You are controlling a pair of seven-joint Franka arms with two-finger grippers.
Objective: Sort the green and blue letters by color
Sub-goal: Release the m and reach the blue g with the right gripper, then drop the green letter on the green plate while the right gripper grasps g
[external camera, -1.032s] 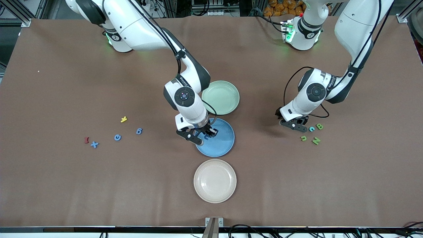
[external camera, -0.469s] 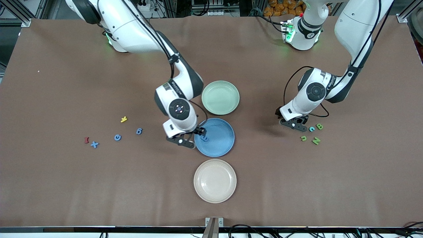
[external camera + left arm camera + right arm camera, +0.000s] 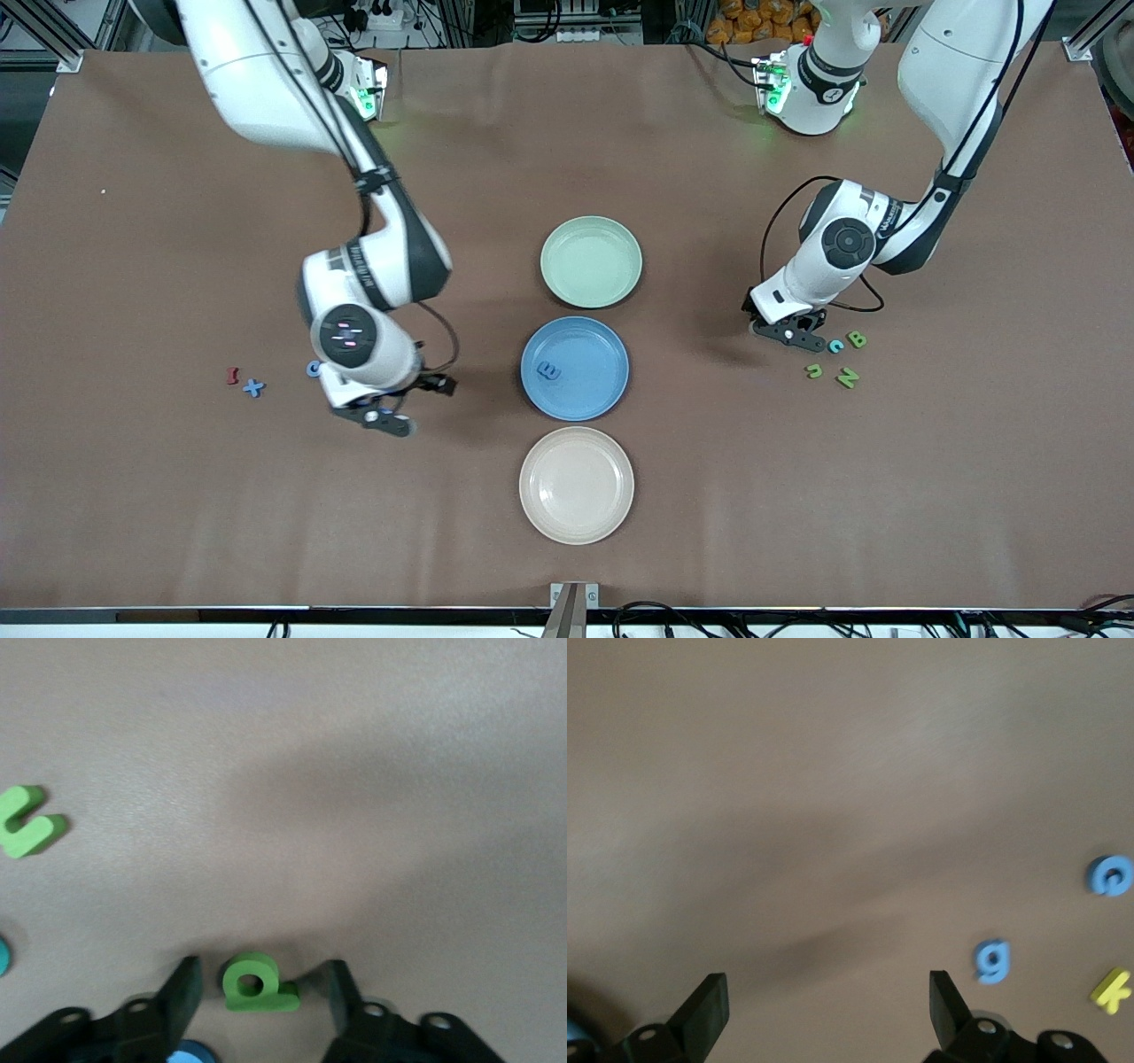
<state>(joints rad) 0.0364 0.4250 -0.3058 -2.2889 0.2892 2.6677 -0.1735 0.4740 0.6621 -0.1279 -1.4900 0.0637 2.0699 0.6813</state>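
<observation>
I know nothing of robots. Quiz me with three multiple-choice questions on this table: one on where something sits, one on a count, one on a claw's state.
1. The blue letter E lies: A in the blue plate; B in the green plate; C on the bare table.
2. How many plates are there: A two; B three; C four.
3. The right gripper is: A shut on a letter; B holding a plate; C open, empty.
Answers: A, the E sits inside the blue plate; B, three plates stand in a row; C, its fingers stand apart with nothing between.
</observation>
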